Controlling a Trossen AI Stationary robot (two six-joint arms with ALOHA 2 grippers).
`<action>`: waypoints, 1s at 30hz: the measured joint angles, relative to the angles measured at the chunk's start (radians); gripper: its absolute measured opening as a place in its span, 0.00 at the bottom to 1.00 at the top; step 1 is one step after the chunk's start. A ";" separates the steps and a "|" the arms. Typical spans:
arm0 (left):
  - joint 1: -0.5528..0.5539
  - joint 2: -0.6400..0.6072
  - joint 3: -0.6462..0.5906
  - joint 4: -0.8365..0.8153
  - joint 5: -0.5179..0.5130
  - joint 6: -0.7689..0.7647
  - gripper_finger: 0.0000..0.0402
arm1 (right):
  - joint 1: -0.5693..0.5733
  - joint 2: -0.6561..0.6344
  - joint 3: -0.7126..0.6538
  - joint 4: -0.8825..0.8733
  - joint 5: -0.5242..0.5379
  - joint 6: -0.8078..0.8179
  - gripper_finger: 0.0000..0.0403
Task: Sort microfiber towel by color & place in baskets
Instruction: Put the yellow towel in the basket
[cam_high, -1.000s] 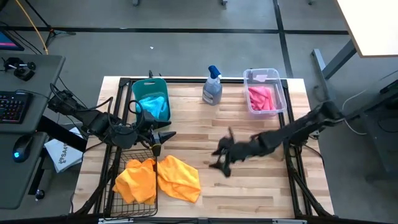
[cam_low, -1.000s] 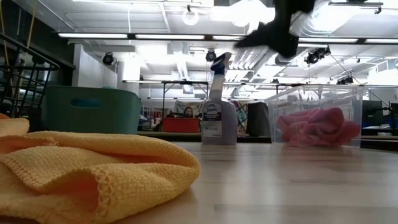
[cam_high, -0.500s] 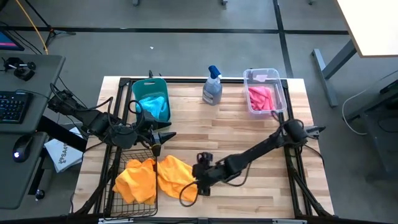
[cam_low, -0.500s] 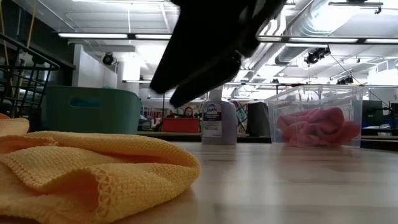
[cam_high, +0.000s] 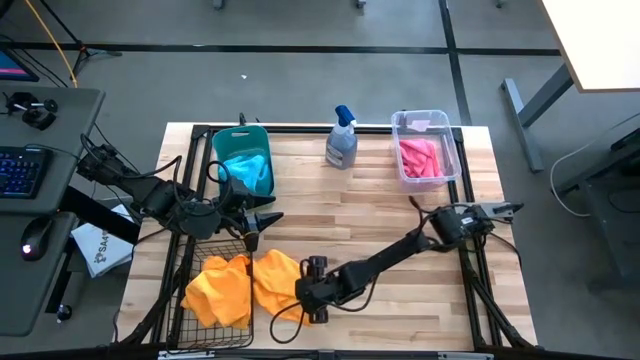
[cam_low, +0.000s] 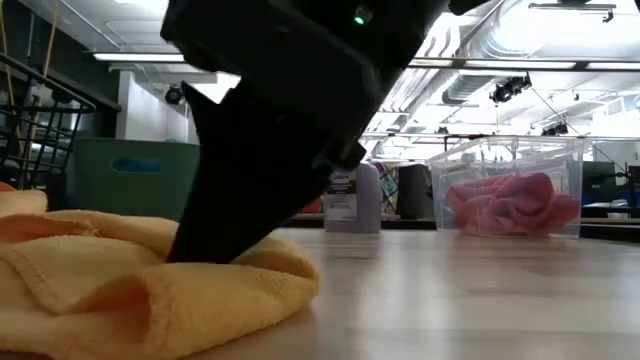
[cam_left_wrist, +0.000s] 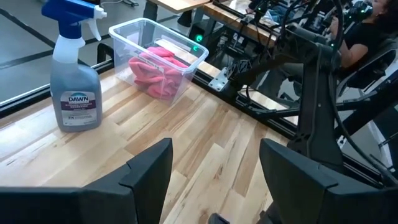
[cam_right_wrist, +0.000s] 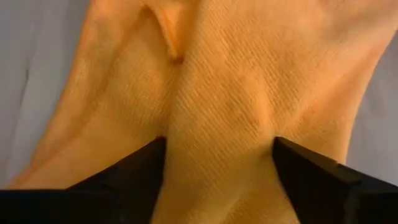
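The right arm is reaching long and low across the table from its base at about 3 o'clock, stretching toward 7 o'clock, with the right gripper (cam_high: 303, 297) pressing down on the edge of an orange-yellow towel (cam_high: 276, 284). In the right wrist view its two dark fingers (cam_right_wrist: 137, 177) are standing parted, with a raised ridge of the orange-yellow cloth (cam_right_wrist: 217, 118) sitting between them; the fingers are starting to close on it. In the low view the gripper is coming down from above onto the cloth (cam_low: 140, 285), denting it.

The left arm is waiting at about 9 o'clock, bent over the table's left side, with the left gripper (cam_high: 262, 220) pointing toward 3 o'clock. Its jaws are standing wide apart and holding nothing, as the left wrist view is showing.

The orange-yellow towel is lying crumpled at about 7 o'clock, its long axis running roughly from 10 o'clock to 4 o'clock, its left edge touching the black wire-mesh basket (cam_high: 186, 268). A second orange-yellow towel (cam_high: 215, 288) is lying bunched inside that basket.

At about 11 o'clock the teal tub (cam_high: 238, 140) is holding a blue towel (cam_high: 248, 170). At about 1 o'clock the clear bin (cam_high: 425, 123) is holding a pink towel (cam_high: 423, 158), folded with its long axis running from 12 to 6 o'clock. Between tub and bin, at 12 o'clock, a spray bottle (cam_high: 342, 140) is standing upright.
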 joint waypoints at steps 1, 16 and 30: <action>0.000 0.000 0.000 0.000 0.000 0.000 0.57 | 0.000 0.003 0.005 -0.020 -0.001 0.026 0.70; 0.000 -0.053 0.001 0.232 0.064 0.239 0.57 | -0.071 -0.362 0.030 -0.243 0.076 -0.062 0.03; 0.000 -0.019 0.001 0.328 0.328 0.413 0.57 | -0.063 -0.553 0.089 -0.052 0.089 -0.251 0.01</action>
